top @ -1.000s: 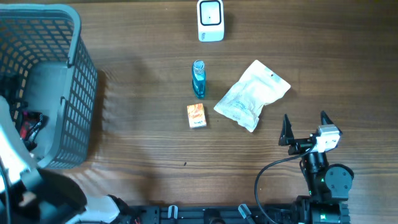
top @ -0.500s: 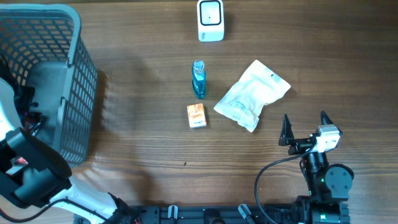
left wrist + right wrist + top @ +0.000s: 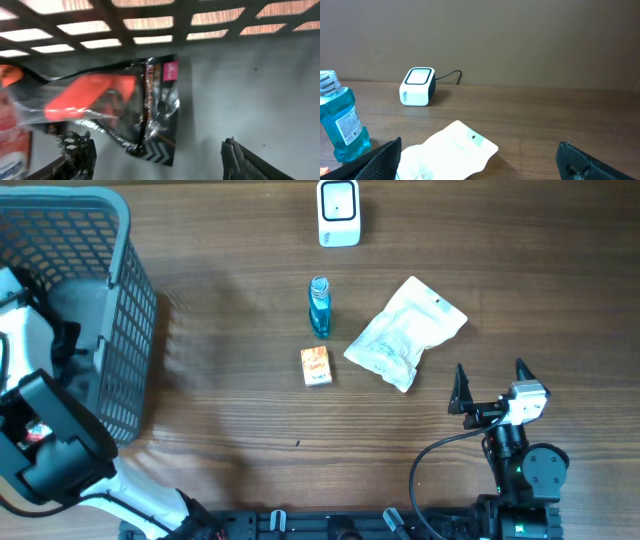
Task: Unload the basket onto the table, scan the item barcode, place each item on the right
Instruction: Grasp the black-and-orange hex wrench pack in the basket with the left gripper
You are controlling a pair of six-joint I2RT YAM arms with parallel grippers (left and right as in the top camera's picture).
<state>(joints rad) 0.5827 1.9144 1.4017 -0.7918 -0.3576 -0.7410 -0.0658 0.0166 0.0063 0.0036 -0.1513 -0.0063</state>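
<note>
The white barcode scanner [image 3: 338,212] stands at the table's far edge, and shows in the right wrist view as a scanner [image 3: 417,86] with its cable behind it. My left arm [image 3: 45,420] reaches down into the grey basket [image 3: 130,330]. In the left wrist view my left gripper [image 3: 157,157] is open over the basket floor. A clear packet with an orange-and-black item [image 3: 110,100] lies just ahead of the fingertips, untouched. My right gripper [image 3: 490,370] stands open at the front right, holding nothing.
Mid-table lie a blue liquid bottle [image 3: 319,306], a small orange box [image 3: 315,366] and a white pouch [image 3: 405,333]. The pouch [image 3: 450,152] lies just ahead of the right fingers. A red packet [image 3: 12,145] sits at the basket's left.
My left arm has shifted farther into the basket and its jaws have narrowed a little. The right arm and the table items have not moved.
</note>
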